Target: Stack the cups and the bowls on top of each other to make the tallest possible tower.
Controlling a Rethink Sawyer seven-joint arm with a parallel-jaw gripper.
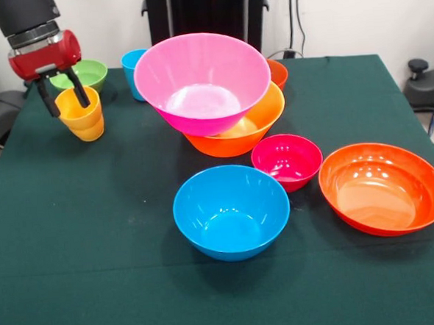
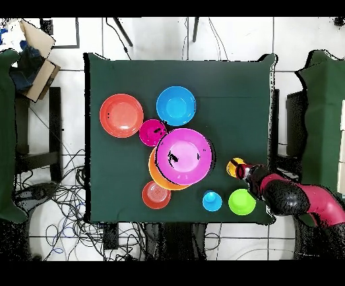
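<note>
My gripper (image 1: 70, 105) is at the table's far left in the front view, open at the rim of the yellow-orange cup (image 1: 83, 120), which stands on the cloth. One finger (image 1: 49, 100) is outside the cup, the other over its mouth. In the overhead view the gripper (image 2: 244, 170) and cup (image 2: 234, 166) are right of the pile. The big pink bowl (image 1: 201, 79) sits tilted in the big orange bowl (image 1: 262, 123). The small green bowl (image 1: 88, 73) and the blue cup (image 1: 132, 72) stand behind. The green cup is out of view.
The small orange-red bowl (image 1: 278, 72) stands behind the pile. The small magenta bowl (image 1: 287, 160), the medium blue bowl (image 1: 231, 212) and the wide red-orange bowl (image 1: 383, 188) stand apart at the front. The green cloth (image 1: 81, 237) covers the table.
</note>
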